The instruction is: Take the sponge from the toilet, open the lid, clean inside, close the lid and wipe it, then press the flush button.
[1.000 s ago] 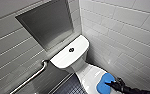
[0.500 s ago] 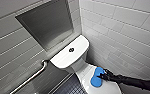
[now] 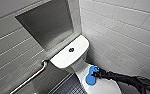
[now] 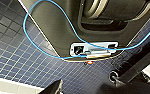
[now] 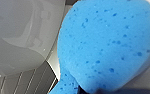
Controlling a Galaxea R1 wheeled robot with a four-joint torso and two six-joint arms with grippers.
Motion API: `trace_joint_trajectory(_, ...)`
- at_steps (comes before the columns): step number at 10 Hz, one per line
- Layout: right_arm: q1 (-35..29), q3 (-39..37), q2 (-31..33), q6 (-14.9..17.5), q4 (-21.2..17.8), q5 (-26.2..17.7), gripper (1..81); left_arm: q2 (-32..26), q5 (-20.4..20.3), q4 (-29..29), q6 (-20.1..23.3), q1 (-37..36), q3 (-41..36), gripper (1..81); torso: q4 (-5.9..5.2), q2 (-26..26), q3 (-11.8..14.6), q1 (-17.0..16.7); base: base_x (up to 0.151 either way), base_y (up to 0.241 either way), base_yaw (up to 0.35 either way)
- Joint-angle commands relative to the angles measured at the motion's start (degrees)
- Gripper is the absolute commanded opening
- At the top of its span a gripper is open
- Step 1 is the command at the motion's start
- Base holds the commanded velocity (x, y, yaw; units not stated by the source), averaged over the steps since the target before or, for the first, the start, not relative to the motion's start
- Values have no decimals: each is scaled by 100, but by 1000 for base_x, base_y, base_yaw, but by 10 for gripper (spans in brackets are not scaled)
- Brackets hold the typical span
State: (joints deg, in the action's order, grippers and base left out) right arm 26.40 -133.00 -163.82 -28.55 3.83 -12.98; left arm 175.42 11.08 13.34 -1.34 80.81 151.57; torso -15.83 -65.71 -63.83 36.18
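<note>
The white toilet [image 3: 68,53] stands in the corner, with its round flush button [image 3: 71,50] in the middle of the tank top. Its lid [image 3: 102,86] lies down over the bowl. My right gripper [image 3: 97,73] reaches in from the right and is shut on the blue sponge [image 3: 90,77], which rests flat on the lid's tank-side part. The right wrist view has the porous sponge [image 5: 106,45] close up against glossy white ceramic [image 5: 16,37]. My left gripper hangs open over the dark floor tiles [image 4: 16,50], holding nothing.
A steel grab bar [image 3: 31,77] runs along the left wall below a grey metal panel [image 3: 48,25]. Tiled walls close in on both sides of the toilet. Dark mosaic floor [image 3: 68,87] lies left of the bowl. A blue cable [image 4: 41,15] loops over my base.
My right gripper has slid the sponge across the lid toward the tank. The left arm has not moved.
</note>
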Motion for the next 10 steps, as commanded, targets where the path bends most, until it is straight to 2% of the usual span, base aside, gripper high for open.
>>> trace_joint_trajectory(1, -219, -797, -400, -1, 109, -213, 10, -86, 562, -7, 20, 168, 22, 811, 0, 0, 0, 0, 0, 0, 0)
trace_joint_trajectory(3, 2, -902, -207, 25, 92, -152, 10, -95, 562, -24, 20, 177, 22, 811, 0, 0, 0, 0, 0, 0, 0)
trace_joint_trajectory(4, 80, -568, 57, 34, 83, -143, 10, -77, 562, -24, 20, 177, 22, 811, 0, 0, 0, 0, 0, 0, 0)
trace_joint_trajectory(6, 116, 1435, 1243, -37, 118, 261, 10, -68, 562, -15, 20, 177, 22, 811, 0, 0, 0, -2, 0, 0, 0)
trace_joint_trajectory(7, 142, 1874, 1585, -37, 118, 288, 10, -68, 562, -15, 20, 177, 22, 811, 0, 0, 0, -2, 0, 0, 0)
trace_joint_trajectory(10, 599, 2182, 2139, -37, 109, 506, 10, -60, 562, 2, 20, 185, 22, 811, 0, 0, 0, 0, 0, 0, 0)
